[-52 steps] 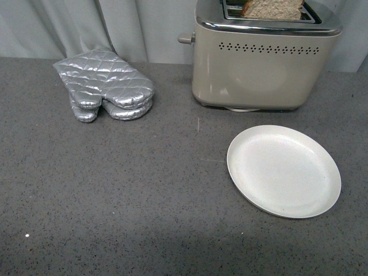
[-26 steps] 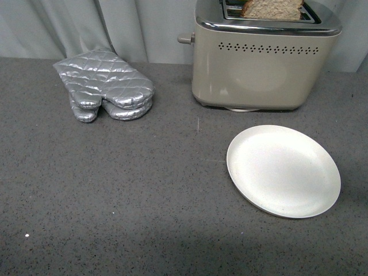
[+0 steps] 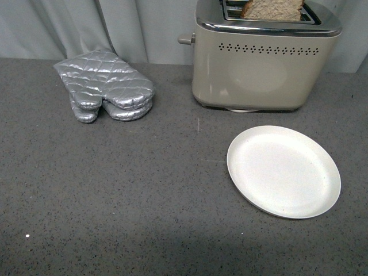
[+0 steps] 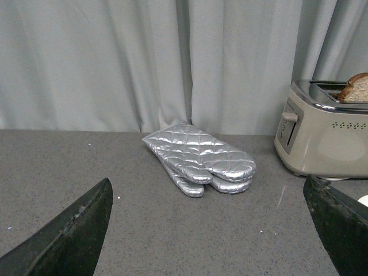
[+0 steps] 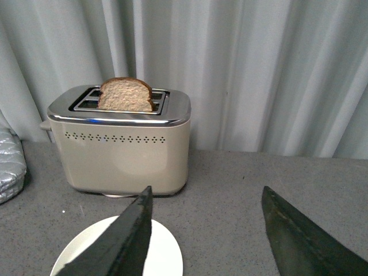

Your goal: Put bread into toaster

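Note:
The beige toaster (image 3: 259, 66) with a chrome top stands at the back right of the grey counter. The slice of brown bread (image 3: 273, 9) stands upright in the toaster's near slot, its rounded top sticking out. Both also show in the right wrist view, the toaster (image 5: 123, 152) and the bread (image 5: 125, 95). In the left wrist view the toaster (image 4: 325, 138) and the bread (image 4: 356, 87) are at the edge. Neither arm shows in the front view. My left gripper (image 4: 210, 190) is open and empty above the counter. My right gripper (image 5: 207, 195) is half open and empty, well back from the toaster.
An empty white plate (image 3: 283, 171) lies in front of the toaster, also in the right wrist view (image 5: 118, 253). A pair of silver quilted oven mitts (image 3: 104, 84) lies at the back left, also in the left wrist view (image 4: 198, 158). A grey curtain (image 3: 115, 26) hangs behind.

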